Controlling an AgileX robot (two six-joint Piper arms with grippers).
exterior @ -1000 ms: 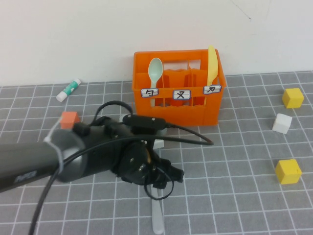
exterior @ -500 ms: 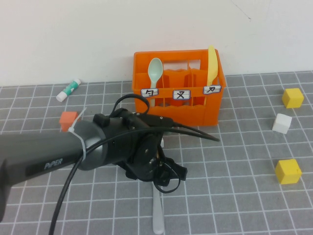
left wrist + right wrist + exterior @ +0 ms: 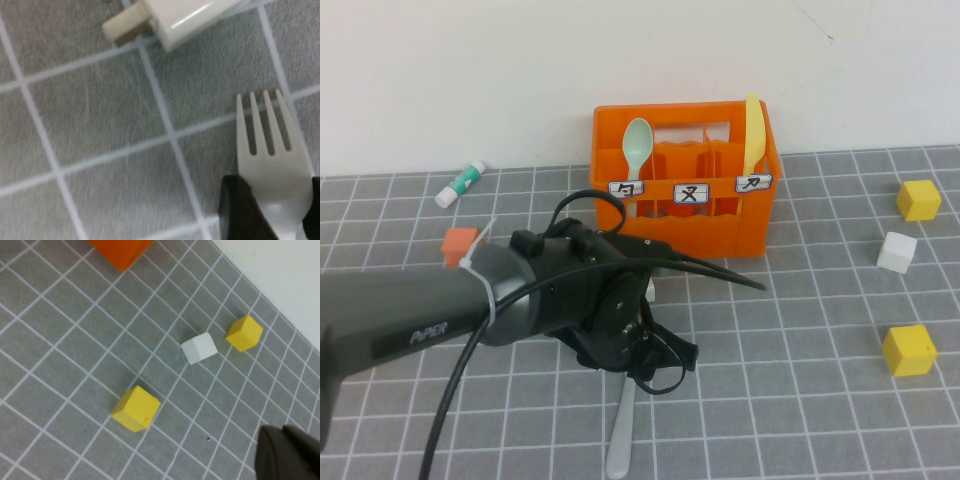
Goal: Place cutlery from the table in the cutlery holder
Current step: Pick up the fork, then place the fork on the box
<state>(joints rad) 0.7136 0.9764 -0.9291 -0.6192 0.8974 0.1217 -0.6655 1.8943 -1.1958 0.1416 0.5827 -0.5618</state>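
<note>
Grey table (image 3: 800, 420); left claw (image 3: 272, 210) on fork (image 3: 270, 145); right claw (image 3: 290, 455) shut.

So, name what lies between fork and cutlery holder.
A small white plug, in left wrist view. Left gripper at the fork; right gripper hovers high above the table.

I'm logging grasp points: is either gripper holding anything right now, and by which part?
The left gripper grips the grey plastic fork at its neck, just behind the tines, low over the table. The right gripper is shut, holding nothing.
</note>
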